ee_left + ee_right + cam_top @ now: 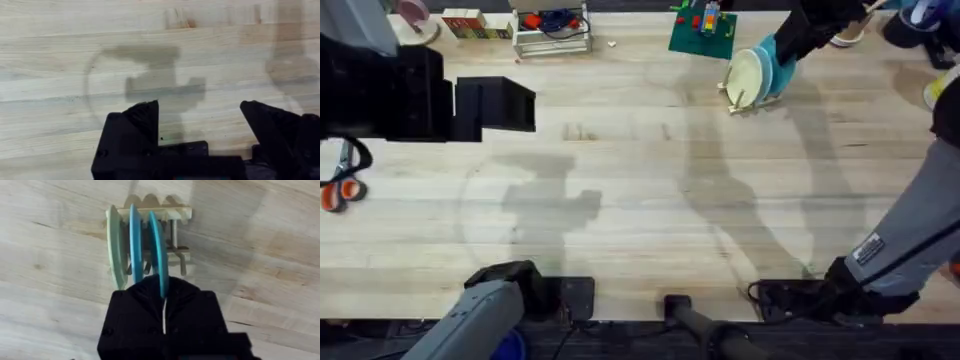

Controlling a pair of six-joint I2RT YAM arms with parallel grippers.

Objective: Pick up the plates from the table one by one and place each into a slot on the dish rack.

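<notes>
The right gripper (164, 297) is clenched on the rim of a solid turquoise round plastic plate (159, 250), which stands on edge in the small light wooden dish rack (170, 215) — third in line, beside a light blue plate (135, 235) and a pale cream-green plate (115, 245) already slotted upright. From overhead, the rack (740, 102) sits right of centre, near the back edge of the light-wood plank surface (640, 200), with the right arm stretched out to it. The left gripper (200, 125) hangs open above bare wood, holding nothing.

The placing looks all but done. To finish cleanly, the plate should be seated fully between the pegs before the jaws part, then the gripper backs straight away — any sideways drag could tip the neighbours or nudge the light rack.
</notes>
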